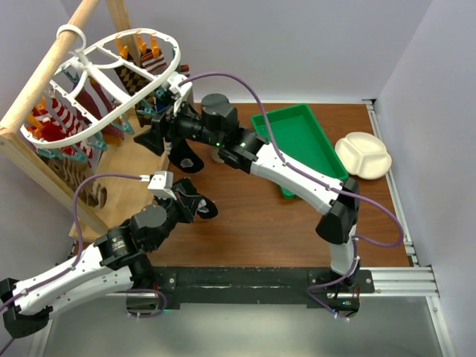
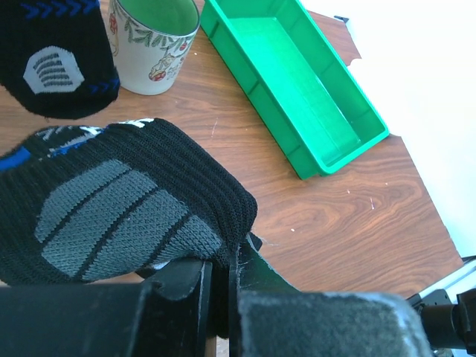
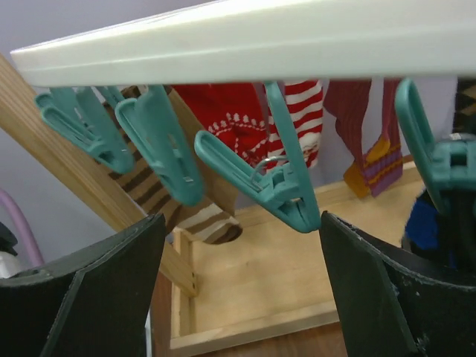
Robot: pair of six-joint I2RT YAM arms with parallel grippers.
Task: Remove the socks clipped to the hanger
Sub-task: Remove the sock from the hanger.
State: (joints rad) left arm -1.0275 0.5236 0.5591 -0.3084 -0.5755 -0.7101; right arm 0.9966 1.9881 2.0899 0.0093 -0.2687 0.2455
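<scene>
Right gripper [image 3: 238, 223] released under hanger [image 3: 260, 37] rim, bare clip [image 3: 286, 197] between jaws; clipped sock [image 3: 424, 223] just right, hanging vertical. Left gripper [image 2: 223, 275] clenched on loose sock [image 2: 126, 216], farther.

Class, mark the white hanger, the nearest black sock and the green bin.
white hanger [image 3: 260, 37], right wrist view, on its rim.
black sock [image 2: 111, 216], left wrist view, grey ribbed patch.
green bin [image 2: 297, 82], left wrist view, inner floor.

White hanger [image 3: 260, 41]: one. Wooden frame [image 1: 44, 74]: one. Robot arms [image 1: 297, 175]: two. Green tray [image 2: 297, 82]: one. Divided white plate [image 1: 363, 155]: one. Floral mug [image 2: 152, 56]: one. Black socks [image 2: 119, 208]: two. Patterned socks [image 3: 305, 126] clipped on hanger: several, exact count unclear. Teal clips [image 3: 279, 190]: at least four in right wrist view.
</scene>
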